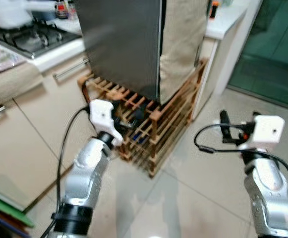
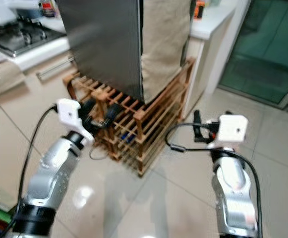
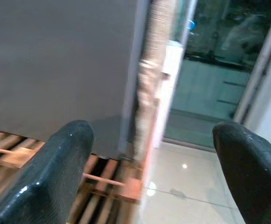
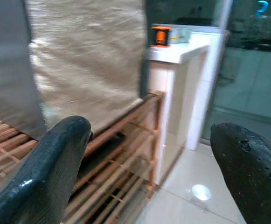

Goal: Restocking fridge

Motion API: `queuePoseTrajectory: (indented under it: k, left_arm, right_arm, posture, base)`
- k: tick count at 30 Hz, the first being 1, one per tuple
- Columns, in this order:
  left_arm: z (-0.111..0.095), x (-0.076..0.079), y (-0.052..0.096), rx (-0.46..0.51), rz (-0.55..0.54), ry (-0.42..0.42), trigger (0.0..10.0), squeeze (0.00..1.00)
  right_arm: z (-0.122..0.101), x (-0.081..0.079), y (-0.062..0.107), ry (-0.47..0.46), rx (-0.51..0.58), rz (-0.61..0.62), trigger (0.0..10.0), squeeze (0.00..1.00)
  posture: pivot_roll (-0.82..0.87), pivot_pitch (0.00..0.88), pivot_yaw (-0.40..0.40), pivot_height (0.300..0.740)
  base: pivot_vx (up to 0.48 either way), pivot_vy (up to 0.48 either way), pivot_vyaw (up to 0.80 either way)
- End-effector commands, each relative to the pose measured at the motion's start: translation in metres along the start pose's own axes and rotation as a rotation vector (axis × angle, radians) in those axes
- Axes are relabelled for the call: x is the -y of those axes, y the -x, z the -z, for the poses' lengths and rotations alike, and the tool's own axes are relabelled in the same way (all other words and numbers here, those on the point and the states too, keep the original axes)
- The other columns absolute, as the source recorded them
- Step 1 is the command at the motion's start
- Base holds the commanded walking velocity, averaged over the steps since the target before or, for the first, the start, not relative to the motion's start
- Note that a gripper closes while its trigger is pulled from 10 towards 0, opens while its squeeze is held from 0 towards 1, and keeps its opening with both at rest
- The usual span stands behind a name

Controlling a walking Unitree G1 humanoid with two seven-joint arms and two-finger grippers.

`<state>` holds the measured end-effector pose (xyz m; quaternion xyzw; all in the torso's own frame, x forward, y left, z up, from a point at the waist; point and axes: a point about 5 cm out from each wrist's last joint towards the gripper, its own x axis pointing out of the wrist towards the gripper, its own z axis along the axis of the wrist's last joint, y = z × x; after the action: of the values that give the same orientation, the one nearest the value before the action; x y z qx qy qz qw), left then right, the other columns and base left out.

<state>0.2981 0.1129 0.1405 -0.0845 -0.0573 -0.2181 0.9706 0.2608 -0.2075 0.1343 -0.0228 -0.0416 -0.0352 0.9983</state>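
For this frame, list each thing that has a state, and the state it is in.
Fridge: door shut, standing on the wooden rack.
Beige cloth: hanging down the fridge's side.
Wooden rack: upright on the floor.
Left gripper: open, holding nothing.
Right gripper: open, holding nothing.
Stove: no flame visible.

No readable text anywhere right now. The small orange container [image 4: 162, 35] on the white counter [image 4: 182, 51], up at one o'clock from the fridge [image 1: 119, 44], carries a dark label too blurred to read.
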Motion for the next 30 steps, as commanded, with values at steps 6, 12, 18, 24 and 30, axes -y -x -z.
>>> queuePoseTrajectory:
  k: [6,12,18,24,30]
  left_arm:
    - [-0.004,-0.002,0.001,0.017,0.017,-0.045,10.0,0.00]
    - [-0.004,-0.001,0.000,0.007,0.025,-0.077,10.0,0.00]
    - [0.005,-0.014,-0.002,-0.049,-0.100,-0.061,10.0,0.00]
    - [0.029,-0.039,0.011,-0.135,-0.296,0.068,10.0,0.00]
    - [0.027,-0.056,0.044,-0.118,-0.373,-0.038,10.0,0.00]
  right_arm:
    - [0.005,-0.008,-0.003,-0.002,-0.014,-0.029,10.0,0.00]
    - [0.008,-0.011,-0.006,0.009,-0.030,-0.038,10.0,0.00]
    - [0.008,-0.012,-0.006,0.009,-0.028,-0.047,10.0,0.00]
    - [0.007,-0.008,-0.005,0.009,-0.019,-0.038,10.0,0.00]
    - [0.013,0.005,0.017,0.013,-0.049,0.017,10.0,0.00]
  posture:
    - [-0.19,0.000,0.035,0.740]
    - [-0.19,0.000,0.039,0.740]
    - [-0.19,0.000,0.037,0.740]
    - [-0.20,0.000,0.032,0.740]
    - [-0.20,0.000,0.012,0.740]
  base:
    - [0.465,0.000,0.00]
    - [0.430,0.000,-0.23]
    - [0.044,0.000,-0.66]
    - [0.000,0.000,-0.66]
    - [0.000,0.000,-0.68]
